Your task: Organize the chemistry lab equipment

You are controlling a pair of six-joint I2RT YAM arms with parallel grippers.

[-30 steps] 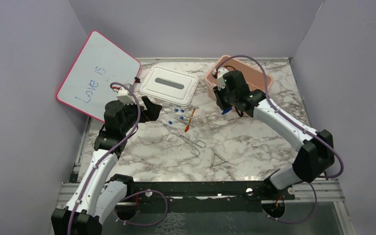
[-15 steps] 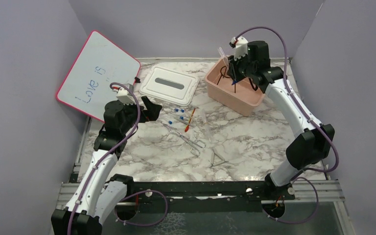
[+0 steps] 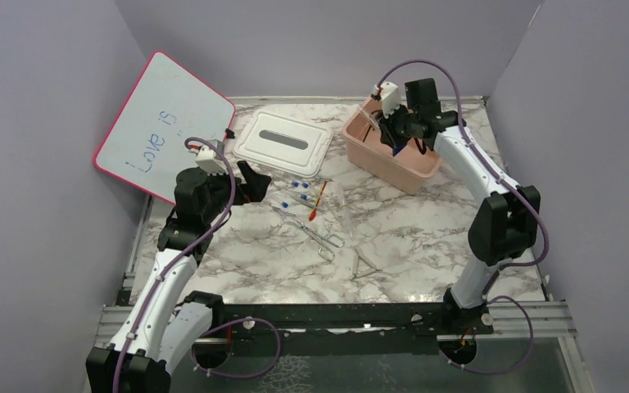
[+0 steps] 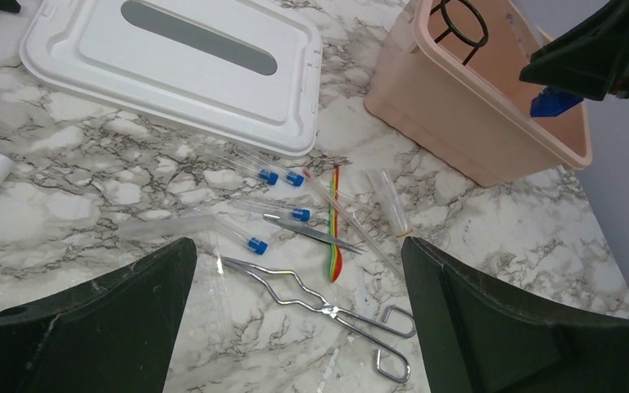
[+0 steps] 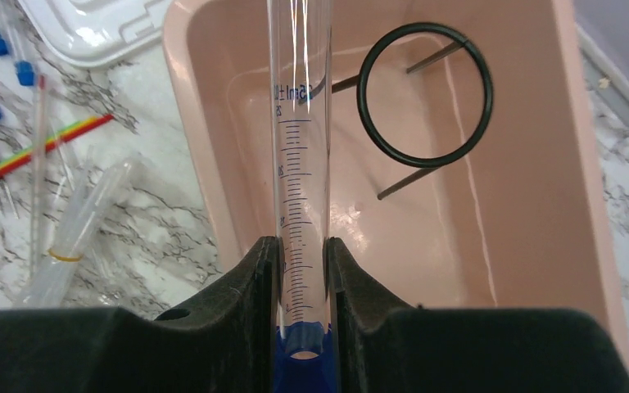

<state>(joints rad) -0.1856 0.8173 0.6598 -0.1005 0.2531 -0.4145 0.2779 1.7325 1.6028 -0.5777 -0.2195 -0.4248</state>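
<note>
1. Over the pink bin (image 3: 382, 160) at the table's back right, top view, hangs the right gripper (image 3: 395, 136). The left gripper (image 3: 251, 185) hovers beside the white lid (image 3: 282, 141).
2. Left wrist: its jaws gape wide above blue-capped tubes (image 4: 274, 176), a striped stick (image 4: 334, 233) and metal tongs (image 4: 328, 309) lying on the marble.
3. Right wrist: the fingers pinch a graduated glass cylinder (image 5: 299, 123) near its blue base, above the bin. The black ring stand (image 5: 426, 161) sits inside the bin.
</note>
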